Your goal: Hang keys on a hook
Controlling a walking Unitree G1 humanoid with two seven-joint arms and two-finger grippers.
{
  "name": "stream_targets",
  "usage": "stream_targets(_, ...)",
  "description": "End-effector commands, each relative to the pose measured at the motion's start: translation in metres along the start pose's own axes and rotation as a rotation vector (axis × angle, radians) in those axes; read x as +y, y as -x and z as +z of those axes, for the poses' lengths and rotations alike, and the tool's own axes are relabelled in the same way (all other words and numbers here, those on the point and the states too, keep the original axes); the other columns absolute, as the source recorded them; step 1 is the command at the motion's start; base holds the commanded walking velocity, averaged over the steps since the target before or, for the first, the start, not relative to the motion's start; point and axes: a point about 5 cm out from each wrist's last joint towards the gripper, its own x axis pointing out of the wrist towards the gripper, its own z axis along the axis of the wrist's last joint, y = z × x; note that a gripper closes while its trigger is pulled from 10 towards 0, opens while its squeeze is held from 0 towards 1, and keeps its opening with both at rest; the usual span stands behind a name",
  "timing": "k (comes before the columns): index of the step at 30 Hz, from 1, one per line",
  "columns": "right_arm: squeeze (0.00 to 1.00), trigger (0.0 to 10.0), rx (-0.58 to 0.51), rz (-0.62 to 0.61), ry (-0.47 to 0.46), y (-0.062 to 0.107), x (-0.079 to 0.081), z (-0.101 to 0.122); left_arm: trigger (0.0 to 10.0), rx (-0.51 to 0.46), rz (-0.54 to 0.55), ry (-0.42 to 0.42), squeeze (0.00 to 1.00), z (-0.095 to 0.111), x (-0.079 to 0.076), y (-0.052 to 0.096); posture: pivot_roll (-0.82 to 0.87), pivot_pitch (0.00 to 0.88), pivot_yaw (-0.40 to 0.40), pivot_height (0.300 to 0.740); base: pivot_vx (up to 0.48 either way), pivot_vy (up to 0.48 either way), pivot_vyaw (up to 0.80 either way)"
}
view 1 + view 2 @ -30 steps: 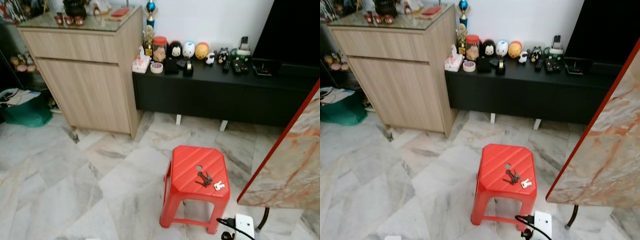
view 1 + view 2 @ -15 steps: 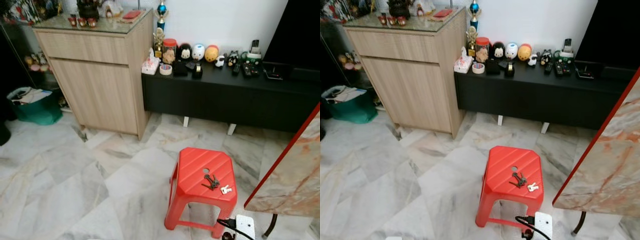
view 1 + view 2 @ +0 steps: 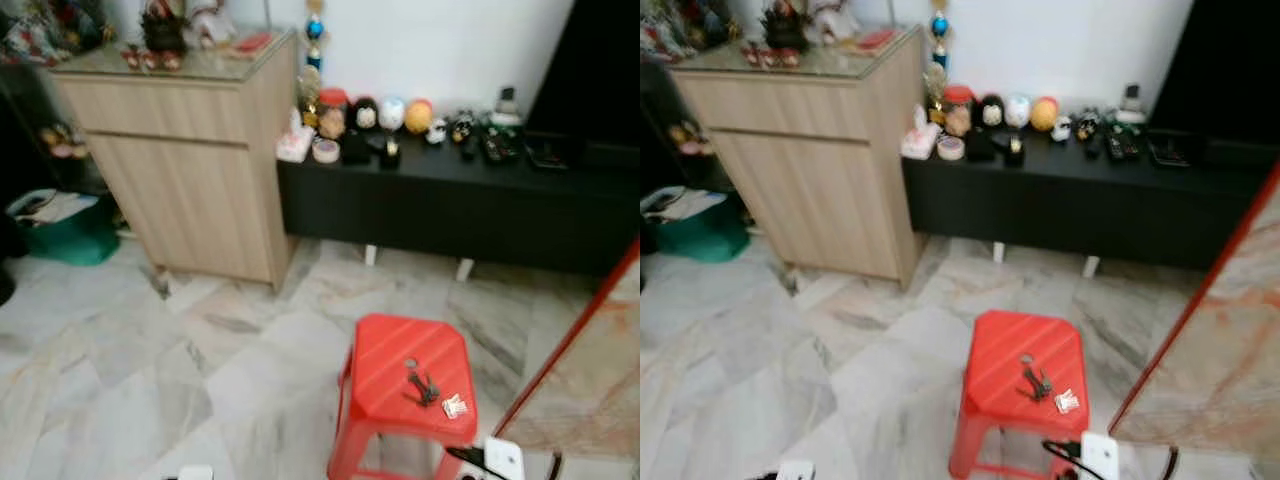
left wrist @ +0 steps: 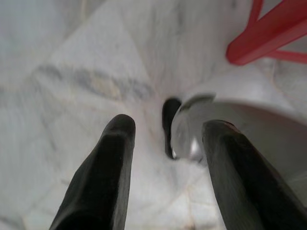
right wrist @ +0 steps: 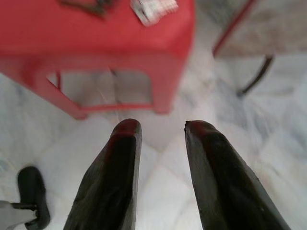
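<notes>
A bunch of dark keys [image 3: 424, 386] with silver keys beside it lies on top of a red plastic stool [image 3: 385, 374] on the marble floor, a little right of centre ahead of me. The stool and the silver keys [image 5: 152, 8] also appear beyond my right gripper [image 5: 158, 128], which hangs open above the floor beside the stool. My left gripper [image 4: 165, 132] hangs open over the marble floor, with a stool leg [image 4: 266, 33] nearby. I can make out no hook.
A wooden cabinet [image 3: 190, 150] stands at the back left. A low black TV bench [image 3: 450, 190] with small figurines runs along the wall. A red-edged marble-patterned panel [image 3: 590, 380] leans at the right. A white part of my right gripper shows by the stool. A green bag [image 3: 60, 225] sits far left.
The whole picture has shifted and blurred, so the camera has moved. The keys lie where they were on the stool.
</notes>
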Motion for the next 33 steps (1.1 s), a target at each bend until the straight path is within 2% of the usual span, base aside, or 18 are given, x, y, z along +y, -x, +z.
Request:
stream_targets(1,0.0,10.0,0.0,0.013,-0.003,0.0,0.005,-0.001,10.0,0.029,-0.006,-0.002,0.0,-0.006,-0.001,0.001,0.08,0.0,-0.057,0.74,0.311,0.0,0.0)
stream_targets(7,0.0,10.0,-0.006,0.018,0.004,0.0,0.006,0.0,10.0,0.028,-0.005,-0.002,0.0,-0.006,-0.001,0.001,0.08,0.0,-0.057,0.74,0.31,0.0,0.0)
stream_targets(11,0.0,10.0,-0.013,0.029,0.012,0.0,0.006,0.001,10.0,0.028,-0.005,-0.003,0.0,-0.006,-0.001,0.001,0.08,0.0,-0.057,0.74,0.314,0.0,0.78)
stream_targets(12,0.0,10.0,-0.011,0.03,-0.017,0.0,0.006,0.001,10.0,0.028,-0.004,-0.005,0.0,-0.006,-0.001,0.001,0.08,0.0,-0.057,0.74,0.27,0.0,0.0)
stream_targets(20,0.0,10.0,-0.02,0.034,-0.035,0.0,0.005,0.003,10.0,0.021,0.008,-0.003,0.0,-0.005,0.0,0.001,0.07,0.0,-0.056,0.74,0.0,0.0,0.0)
stream_targets(23,0.0,10.0,-0.031,0.038,-0.04,-0.001,0.005,0.008,10.0,0.006,0.021,-0.003,0.0,-0.004,0.001,0.001,0.07,0.0,-0.057,0.74,0.0,0.0,0.0)
stream_targets(27,0.0,10.0,-0.066,0.037,-0.049,-0.002,0.004,0.019,10.0,-0.034,0.049,0.038,0.0,-0.003,0.002,0.002,0.07,0.0,-0.06,0.74,0.0,0.0,0.0)
stream_targets(33,0.0,10.0,-0.168,0.048,-0.074,-0.003,0.005,0.037,10.0,-0.116,0.079,0.071,0.0,0.003,0.003,0.003,0.08,0.0,-0.068,0.74,0.0,0.0,0.0)
